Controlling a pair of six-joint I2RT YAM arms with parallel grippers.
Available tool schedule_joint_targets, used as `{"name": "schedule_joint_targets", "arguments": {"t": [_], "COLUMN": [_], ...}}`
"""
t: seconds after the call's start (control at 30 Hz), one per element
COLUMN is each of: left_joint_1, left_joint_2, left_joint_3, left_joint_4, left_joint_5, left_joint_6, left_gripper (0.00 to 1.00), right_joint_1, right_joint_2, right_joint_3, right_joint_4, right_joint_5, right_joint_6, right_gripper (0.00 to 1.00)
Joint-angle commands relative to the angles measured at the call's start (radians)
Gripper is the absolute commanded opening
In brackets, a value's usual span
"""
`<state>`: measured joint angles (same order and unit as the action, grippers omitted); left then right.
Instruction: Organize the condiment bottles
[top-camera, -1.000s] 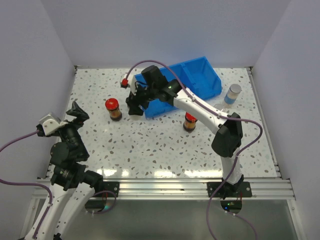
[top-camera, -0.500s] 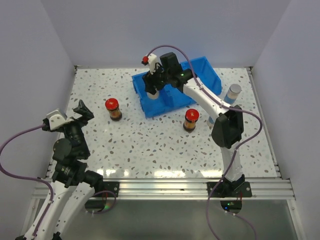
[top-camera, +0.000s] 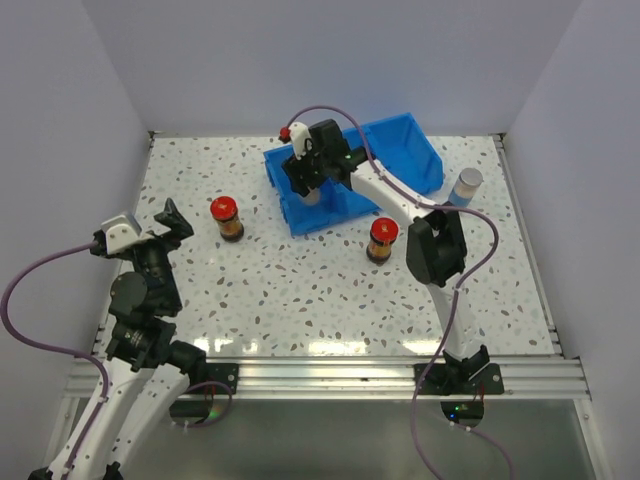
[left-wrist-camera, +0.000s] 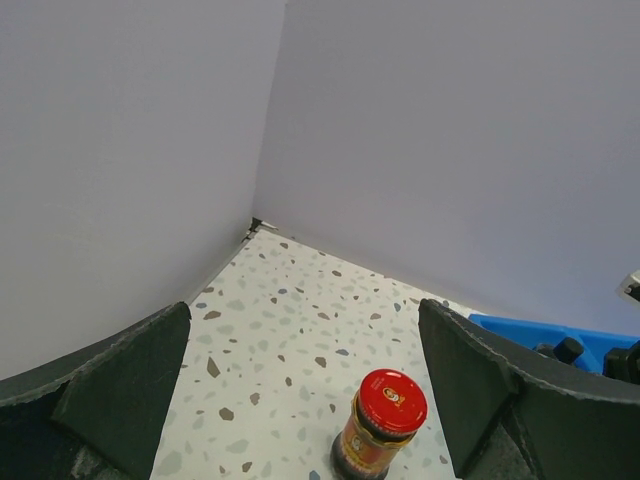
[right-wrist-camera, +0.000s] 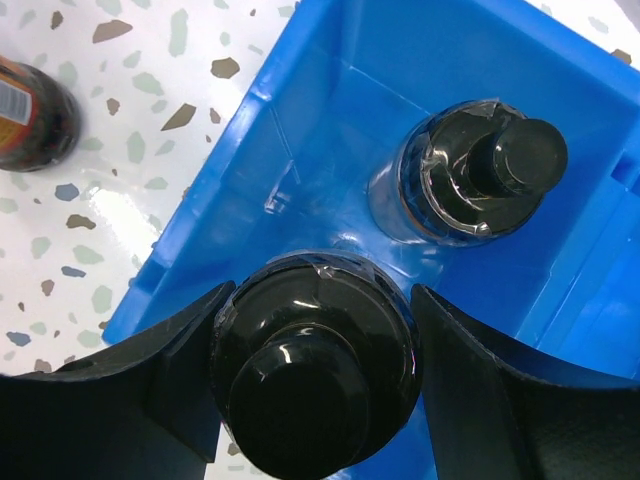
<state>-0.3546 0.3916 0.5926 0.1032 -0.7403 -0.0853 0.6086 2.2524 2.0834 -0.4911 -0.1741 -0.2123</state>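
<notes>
Pale lilac walls close in a white speckled worktop (top-camera: 300, 290), with a blue three-compartment plastic bin (top-camera: 400, 160) toward its far side. A second ago the right hand (top-camera: 305, 182) hung outside the bin's near-left corner. It has since carried its load over the wall and now stands in the end compartment, clamped on a black-capped clear jar (right-wrist-camera: 315, 375) pinched between its two fingers (right-wrist-camera: 140, 400). That jar is tilted, its long axis parallel to the fingers, cap pointing straight at the wrist camera. Whether its base already rests on the bin floor cannot be told. Just beyond the fingertips, in the same compartment and apart from the held jar, a second black-capped jar (right-wrist-camera: 470, 180) stands upright. The black pair therefore looks all but sorted once the grip lets go. Meanwhile the left hand (top-camera: 175, 220) has swung round toward a red-capped jar of dark brown contents (left-wrist-camera: 380, 430). Its fingers are spread wide and empty, and the jar stands upright ahead of the fingertips, not yet between them, so it seems the likely next pick. The other red-capped jar (top-camera: 381, 240) stands to the right of the right hand, beside its arm. A silver-grey-capped jar (top-camera: 465, 188) waits well off to that hand's right, past the bin; both are still on the worktop.
</notes>
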Motion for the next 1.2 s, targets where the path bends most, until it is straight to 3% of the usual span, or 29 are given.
{"name": "schedule_joint_targets", "arguments": {"t": [0.0, 0.47, 0.63, 0.73, 0.93, 1.17], "left_joint_1": [0.005, 0.005, 0.005, 0.005, 0.005, 0.005], "left_joint_2": [0.013, 0.026, 0.032, 0.041, 0.067, 0.115], "left_joint_3": [0.009, 0.012, 0.012, 0.012, 0.012, 0.013], "left_joint_4": [0.007, 0.003, 0.0, 0.0, -0.003, -0.005], "left_joint_5": [0.019, 0.036, 0.044, 0.048, 0.058, 0.084], "left_joint_6": [0.009, 0.004, 0.002, 0.002, 0.001, -0.001], "left_gripper": [1.0, 1.0, 1.0, 1.0, 1.0, 1.0], "right_joint_1": [-0.001, -0.001, -0.001, -0.001, -0.003, -0.003], "right_joint_2": [-0.008, 0.021, -0.002, -0.014, -0.063, -0.249], "right_joint_3": [0.049, -0.043, -0.078, -0.085, -0.088, -0.151], "right_joint_4": [0.1, 0.14, 0.148, 0.146, 0.126, 0.065], "right_joint_5": [0.025, 0.007, 0.007, 0.007, 0.004, -0.077], "right_joint_6": [-0.016, -0.009, -0.016, -0.016, -0.022, -0.056], "right_gripper": [0.08, 0.41, 0.72, 0.85, 0.9, 0.92]}}
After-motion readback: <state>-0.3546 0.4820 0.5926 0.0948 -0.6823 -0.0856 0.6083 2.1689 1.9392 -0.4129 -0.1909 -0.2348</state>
